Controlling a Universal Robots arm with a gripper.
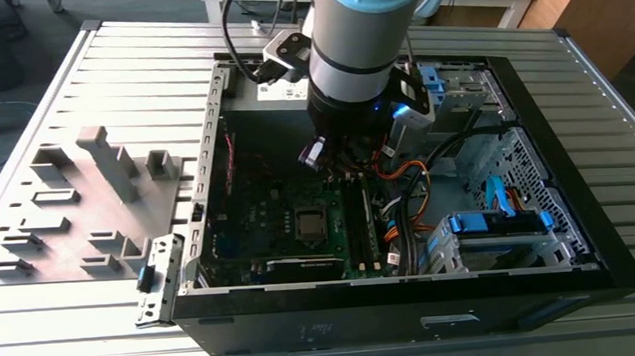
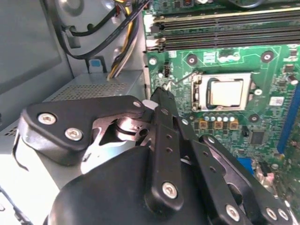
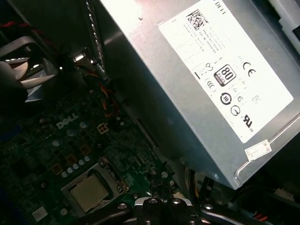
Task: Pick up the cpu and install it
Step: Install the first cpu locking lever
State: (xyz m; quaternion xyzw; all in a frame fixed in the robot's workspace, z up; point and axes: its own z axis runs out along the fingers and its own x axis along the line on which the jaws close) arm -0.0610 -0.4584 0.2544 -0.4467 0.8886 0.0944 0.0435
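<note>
Exterior view: gripper [image 1: 336,159] low inside the computer case [image 1: 401,304].
Second wrist view: cpu [image 2: 226,92] seated in its socket [image 2: 198,93], just ahead of the gripper, apart. First wrist view: cpu [image 3: 89,192] near the gripper; grip state impossible to tell.

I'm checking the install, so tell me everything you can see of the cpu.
The cpu is a small thin square with a silver-grey metal top and nothing on it. It lies flat in its metal-framed socket on the green motherboard. The gripper is apart from it, not touching.
</note>
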